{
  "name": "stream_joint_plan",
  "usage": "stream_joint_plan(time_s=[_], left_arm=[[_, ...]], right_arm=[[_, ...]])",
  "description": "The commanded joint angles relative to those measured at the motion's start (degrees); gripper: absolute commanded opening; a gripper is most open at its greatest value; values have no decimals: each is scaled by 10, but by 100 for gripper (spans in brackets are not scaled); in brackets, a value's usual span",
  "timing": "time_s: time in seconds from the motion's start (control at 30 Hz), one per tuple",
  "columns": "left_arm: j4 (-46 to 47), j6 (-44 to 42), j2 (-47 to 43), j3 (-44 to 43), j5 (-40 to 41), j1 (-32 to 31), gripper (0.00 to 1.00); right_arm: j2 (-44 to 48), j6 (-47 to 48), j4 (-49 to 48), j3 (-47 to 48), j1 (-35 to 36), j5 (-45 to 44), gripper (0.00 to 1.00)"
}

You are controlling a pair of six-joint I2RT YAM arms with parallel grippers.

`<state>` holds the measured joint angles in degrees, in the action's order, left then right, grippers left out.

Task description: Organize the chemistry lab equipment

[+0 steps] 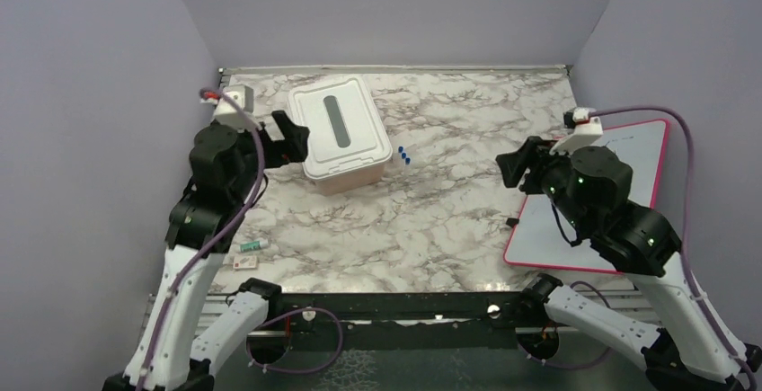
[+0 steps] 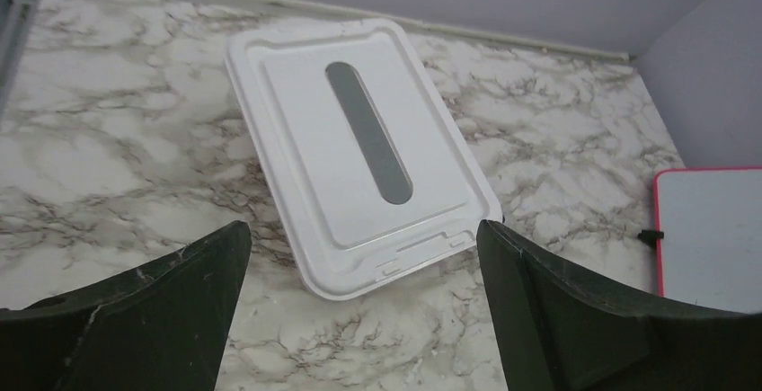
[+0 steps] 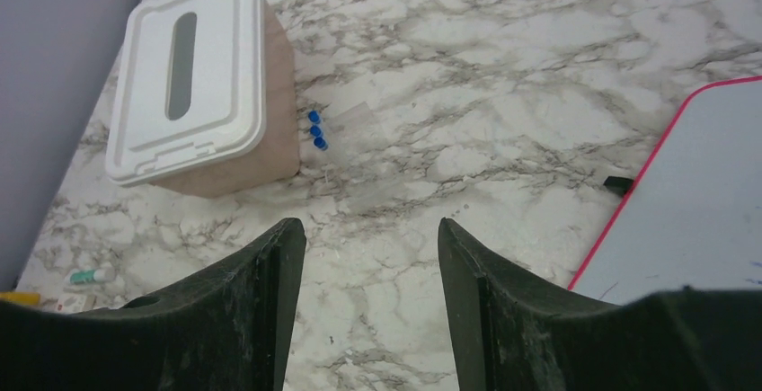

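Observation:
Three tiny blue pieces [image 1: 404, 155] lie on the marble table just right of the pink tub; they also show in the right wrist view [image 3: 314, 128], capping what look like clear tubes. My left gripper [image 1: 295, 137] is open and empty, held above the table at the tub's left side; its view [image 2: 364, 238] looks down on the white lid. My right gripper [image 1: 514, 168] is open and empty near the whiteboard's left edge, over bare marble [image 3: 370, 229]. The wire ring, rubber tube, tongs, red-tipped stick and brush are out of view.
The pink tub with white lid [image 1: 340, 135] stands at the back left. The pink-framed whiteboard [image 1: 620, 184] lies at the right, with a small black clip [image 1: 512, 222] at its edge. A small green-tipped item [image 1: 252, 245] and a white piece [image 1: 244, 263] lie front left.

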<state>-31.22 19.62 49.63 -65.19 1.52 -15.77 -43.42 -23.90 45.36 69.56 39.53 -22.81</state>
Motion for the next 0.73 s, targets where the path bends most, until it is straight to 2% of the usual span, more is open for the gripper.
stream_joint_plan(time_s=[0.0,0.27,0.43,0.7], left_arm=[[-48,-51,-101,-3,86,1,99],[-106,-91,-199,-36,155,1,99],[-121,-98,-203,-53,192,0,99],[-121,-112,-189,-46,169,-1,99]], right_arm=[[31,16,62,51,1,-96,61],[49,29,80,100,1,-151,63],[42,19,84,112,1,-156,63],[35,11,73,100,1,-145,63]])
